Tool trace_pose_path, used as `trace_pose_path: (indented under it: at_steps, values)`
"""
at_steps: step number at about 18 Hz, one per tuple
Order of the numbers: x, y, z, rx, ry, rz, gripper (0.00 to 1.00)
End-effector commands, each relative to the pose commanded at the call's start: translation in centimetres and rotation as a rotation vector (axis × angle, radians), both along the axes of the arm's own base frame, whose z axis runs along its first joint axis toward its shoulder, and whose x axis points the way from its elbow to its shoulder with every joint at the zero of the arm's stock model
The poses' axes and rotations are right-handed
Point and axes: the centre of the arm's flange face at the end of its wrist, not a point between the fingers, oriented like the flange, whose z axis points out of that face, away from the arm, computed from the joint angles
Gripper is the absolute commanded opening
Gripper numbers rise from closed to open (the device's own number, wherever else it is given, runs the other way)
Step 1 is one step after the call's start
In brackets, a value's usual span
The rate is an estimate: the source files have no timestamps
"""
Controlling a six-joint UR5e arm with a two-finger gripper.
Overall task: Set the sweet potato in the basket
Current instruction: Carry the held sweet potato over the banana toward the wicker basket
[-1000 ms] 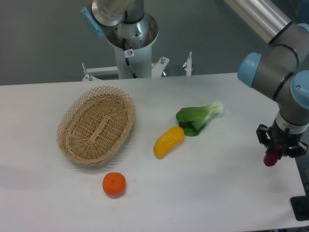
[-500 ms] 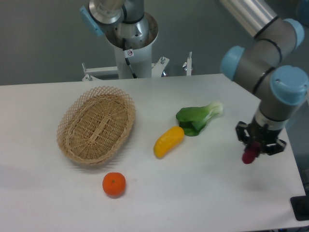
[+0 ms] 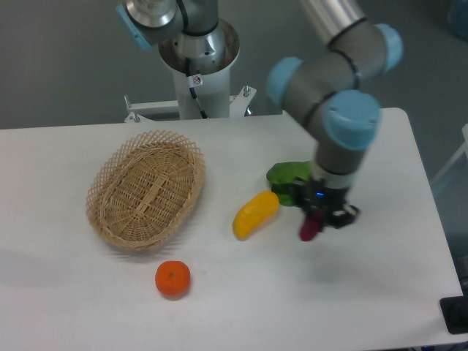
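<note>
The claw (image 3: 316, 219) hangs over the white table (image 3: 380, 292), to the right of centre, and it is closed around the sweet potato (image 3: 309, 227). The reddish-purple tuber sits between the fingers, with its lower end sticking out below them and pointing down and a little to the left. It looks lifted off the tabletop, with a faint shadow on the surface below and to the right of it, though the exact gap cannot be judged from this view.

Just to the left of the claw lies a yellow vegetable (image 3: 255, 214), tilted with its upper end toward the claw; the two are near each other but apart. A leafy green vegetable (image 3: 287, 175) lies directly behind the claw, and the arm's wrist (image 3: 344, 139) covers its right part, so only the dark green leaves show.

The basket (image 3: 146, 191) rests on the left half of the table, well apart from the claw and the sweet potato, with the yellow vegetable lying between them. It is an oval of light tan wicker with a looped open rim, and nothing lies inside it. An orange (image 3: 172, 278) sits on the table just in front of the basket, near its lower edge but not touching it.

The arm's base (image 3: 197, 62) stands behind the table's far edge.
</note>
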Motion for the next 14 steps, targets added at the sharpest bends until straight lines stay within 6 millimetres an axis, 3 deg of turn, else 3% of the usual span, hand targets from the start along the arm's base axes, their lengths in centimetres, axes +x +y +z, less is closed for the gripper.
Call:
trace_pose_path:
  at_steps: [3, 5, 9, 14]
  values:
    - [5.4, 1.4, 0.6, 0.007, 0.005, -0.069, 0.22]
    - [8.8, 2.9, 0.0, -0.001, -0.005, -0.114, 0.22]
    - [14.1, 5.1, -0.9, -0.017, -0.019, -0.209, 0.22]
    - [19.9, 3.4, -5.8, -0.102, -0.088, -0.286, 0.22]
